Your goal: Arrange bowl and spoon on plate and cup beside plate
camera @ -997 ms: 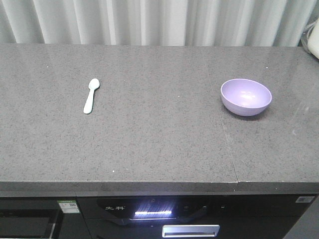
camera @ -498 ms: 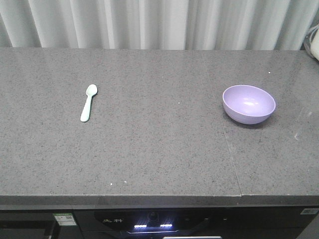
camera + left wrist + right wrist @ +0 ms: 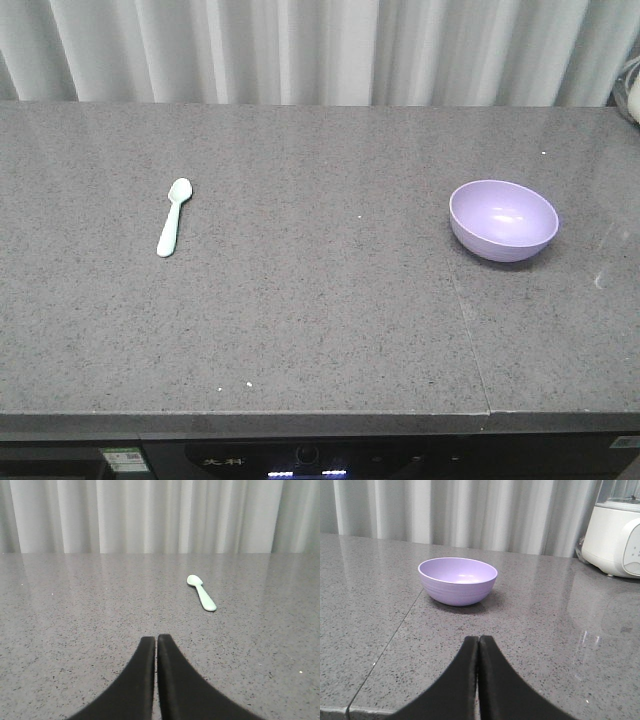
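A lavender-purple bowl stands upright on the grey counter at the right; the right wrist view shows the bowl ahead of my right gripper, which is shut and empty. A pale mint-green spoon lies flat at the left. In the left wrist view the spoon lies ahead and to the right of my left gripper, also shut with nothing in it. The plate and the cup are out of view. Neither gripper shows in the front view.
A grey speckled counter with a seam runs left of the bowl. White curtains hang behind. A white appliance stands at the far right. The counter's front edge is near.
The front view has shifted: the counter, spoon and bowl sit lower in the frame and the dark appliance panel below the edge has mostly dropped out. The spoon and bowl keep their places on the counter.
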